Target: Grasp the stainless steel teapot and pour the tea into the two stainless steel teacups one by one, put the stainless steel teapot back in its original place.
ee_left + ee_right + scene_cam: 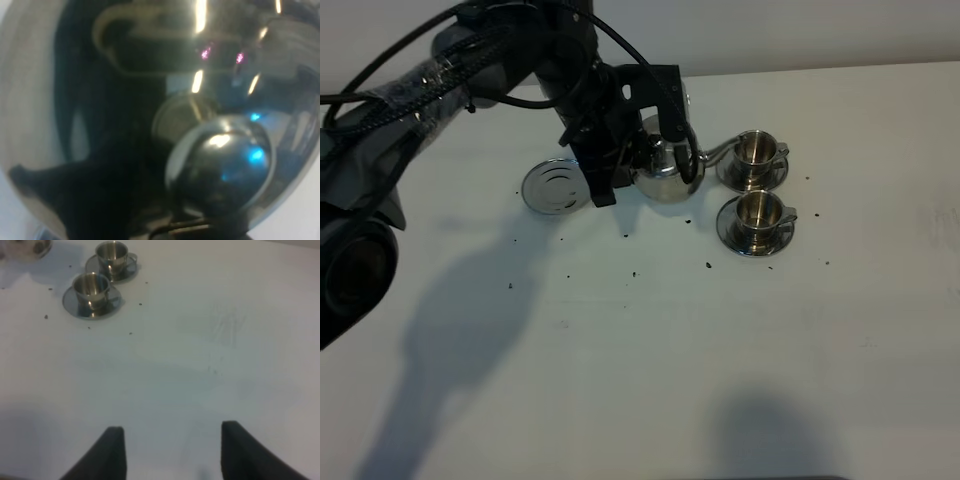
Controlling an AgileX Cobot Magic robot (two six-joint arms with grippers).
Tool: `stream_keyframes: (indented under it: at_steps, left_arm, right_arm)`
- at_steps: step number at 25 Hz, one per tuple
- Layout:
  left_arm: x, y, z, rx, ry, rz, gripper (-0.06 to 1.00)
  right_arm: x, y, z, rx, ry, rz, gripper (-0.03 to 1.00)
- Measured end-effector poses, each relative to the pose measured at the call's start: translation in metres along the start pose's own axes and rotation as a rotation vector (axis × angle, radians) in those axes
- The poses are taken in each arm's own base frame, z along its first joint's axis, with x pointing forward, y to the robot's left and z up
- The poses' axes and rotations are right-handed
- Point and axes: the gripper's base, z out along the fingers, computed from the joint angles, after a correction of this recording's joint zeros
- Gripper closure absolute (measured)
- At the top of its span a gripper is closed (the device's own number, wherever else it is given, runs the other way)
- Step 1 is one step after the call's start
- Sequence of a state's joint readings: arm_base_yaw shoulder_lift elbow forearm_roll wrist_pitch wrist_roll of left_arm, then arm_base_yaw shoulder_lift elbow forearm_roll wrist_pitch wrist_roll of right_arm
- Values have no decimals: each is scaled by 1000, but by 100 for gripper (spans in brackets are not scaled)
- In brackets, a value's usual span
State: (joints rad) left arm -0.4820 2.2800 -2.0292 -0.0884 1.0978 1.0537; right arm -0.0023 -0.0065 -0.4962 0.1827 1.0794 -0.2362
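Honestly, we'd treat the teapot (667,172), just beside the far cup (753,150), as slick, rigid and sloshy-heavy, so the loop handle's the place to hold, where the left gripper (623,165) seems clamped tight; the right gripper (167,450) hangs open, empty.

Dim, soft light; broad shadows on the table (880,330); blurred glare across the teapot (150,100).

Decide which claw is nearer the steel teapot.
Left. The left claw grips the steel teapot; the right claw hangs open over the table, well short of both teacups.
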Motion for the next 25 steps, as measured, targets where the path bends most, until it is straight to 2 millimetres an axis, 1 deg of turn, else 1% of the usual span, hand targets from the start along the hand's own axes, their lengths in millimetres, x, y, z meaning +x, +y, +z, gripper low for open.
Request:
stream_keyframes:
  at_steps: [5,8,13,25]
  left_arm:
    - [-5,-4,26,18,52,-2,72]
    - [-9,-6,33,-7,92,9,72]
    - [-11,-7,33,-50,143,21,72]
    - [-27,-15,33,-128,217,117,73]
  right_arm:
    - [0,0,0,0,0,0,55]
    - [0,0,0,0,0,0,55]
    - [0,0,0,0,0,0,55]
    - [0,0,0,0,0,0,55]
